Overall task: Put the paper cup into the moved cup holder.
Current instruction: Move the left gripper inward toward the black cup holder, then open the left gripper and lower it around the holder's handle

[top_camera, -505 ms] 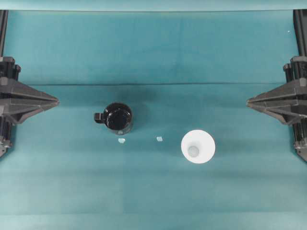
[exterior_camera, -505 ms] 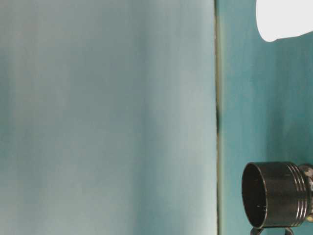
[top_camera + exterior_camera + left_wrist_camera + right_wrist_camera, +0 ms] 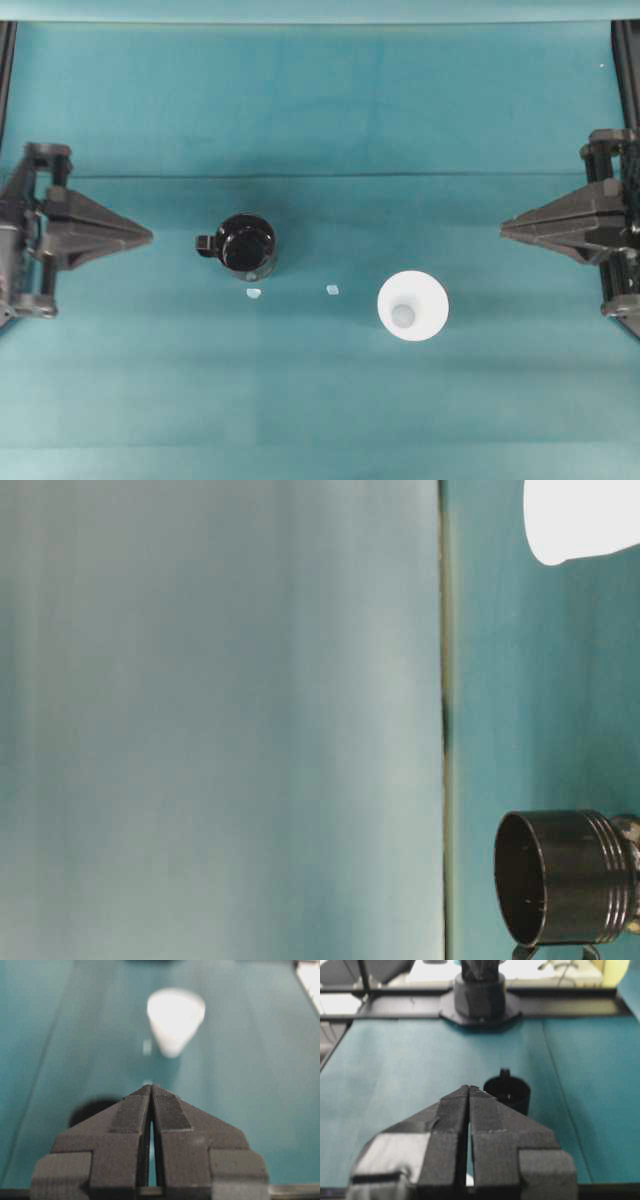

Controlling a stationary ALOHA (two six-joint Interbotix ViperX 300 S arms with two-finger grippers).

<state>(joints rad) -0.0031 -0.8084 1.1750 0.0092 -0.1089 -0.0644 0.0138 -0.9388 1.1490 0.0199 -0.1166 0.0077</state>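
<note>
On the teal cloth [image 3: 320,120], both arms move at the edges, left gripper [image 3: 148,236] and right gripper [image 3: 503,230] pressed together, empty. Nothing grasped yet (judging): the holder [image 3: 246,244] wants moving first; paper cup [image 3: 412,306] stands well right of it

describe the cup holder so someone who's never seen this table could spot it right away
On the teal cloth in the overhead view, look left of centre, toward the left gripper. There stands the cup holder, upright and alone. It is glossy black and mug-like with a short handle on its left side, unlike the white conical paper cup standing farther right.
</note>
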